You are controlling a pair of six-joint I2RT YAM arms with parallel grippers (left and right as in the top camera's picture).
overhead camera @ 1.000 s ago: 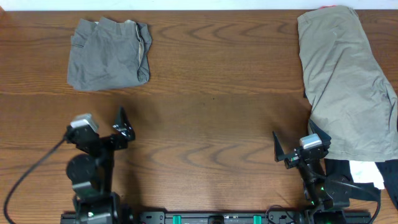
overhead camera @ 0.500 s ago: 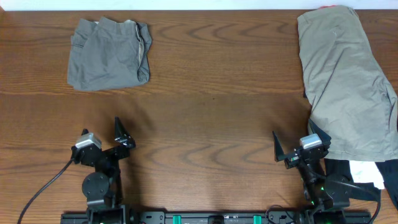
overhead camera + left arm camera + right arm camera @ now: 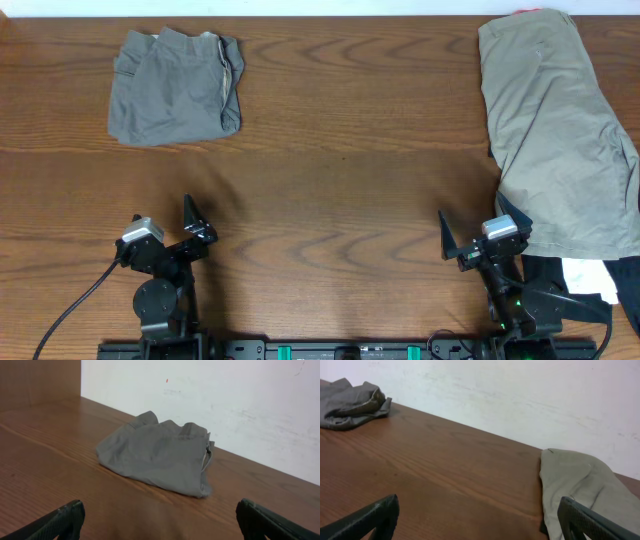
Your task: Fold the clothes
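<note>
A folded mid-grey pair of cotton shorts lies far left on the brown wooden table, facing the left gripper, jaws wide and empty. The right gripper, equally open, views spread khaki-beige shorts far right. Only the overhead view shows the black-and-white cloth beneath them.

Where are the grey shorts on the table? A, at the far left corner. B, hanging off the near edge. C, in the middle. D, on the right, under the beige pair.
A: the grey shorts lie alone at the far left corner of the table, well apart from the beige shorts spread along the right side.
</note>
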